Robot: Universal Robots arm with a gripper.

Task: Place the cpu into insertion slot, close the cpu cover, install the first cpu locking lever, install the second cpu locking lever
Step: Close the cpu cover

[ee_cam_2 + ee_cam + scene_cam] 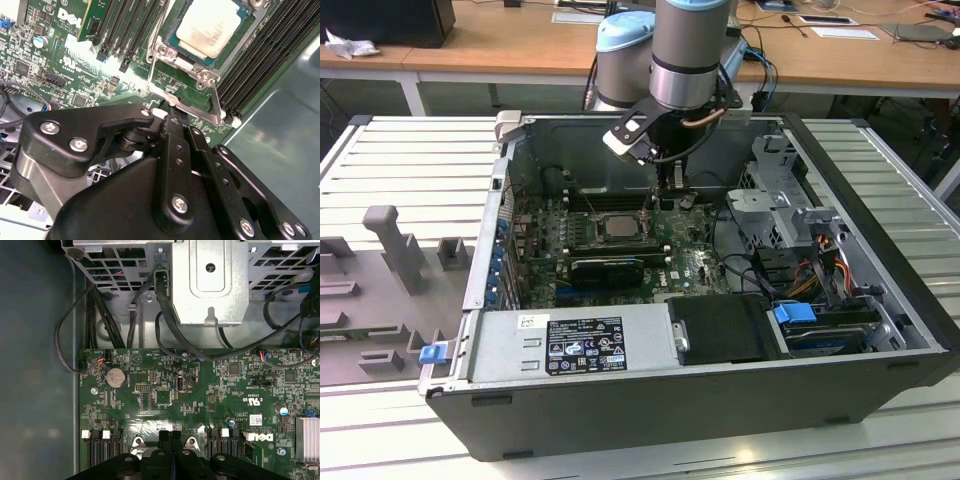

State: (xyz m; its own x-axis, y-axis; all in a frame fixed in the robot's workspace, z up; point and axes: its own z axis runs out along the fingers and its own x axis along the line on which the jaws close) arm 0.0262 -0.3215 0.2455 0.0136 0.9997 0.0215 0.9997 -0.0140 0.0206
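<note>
**Exterior view.** PC case [670, 410], side open, lying flat. Robot arm [690, 50] reaches down into it. Gripper [665, 190] low over motherboard [690, 262], just to the exterior view's right of the socket. Cpu [620, 225] seated in socket, pale top showing. Power supply [570, 345] along the near wall.

**Second wrist view.** Cpu [210, 25] in socket. Cpu cover [249, 34] lies down around it, centre open. Wire locking lever [187, 107] runs across the board beside the socket. Gripper [169, 114]: fingers pressed together, no gap seen, tips at the lever bar. Can't tell if the wire is pinched. RAM slots [270, 55] flank the socket.

**First wrist view.** Gripper [170, 436] fingers together, tips close to the board. Motherboard [165, 400] w/ coin cell [116, 376]. Metal drive cage [210, 280] beyond the board edge. Black cables [170, 325] run from cage to board.
</note>
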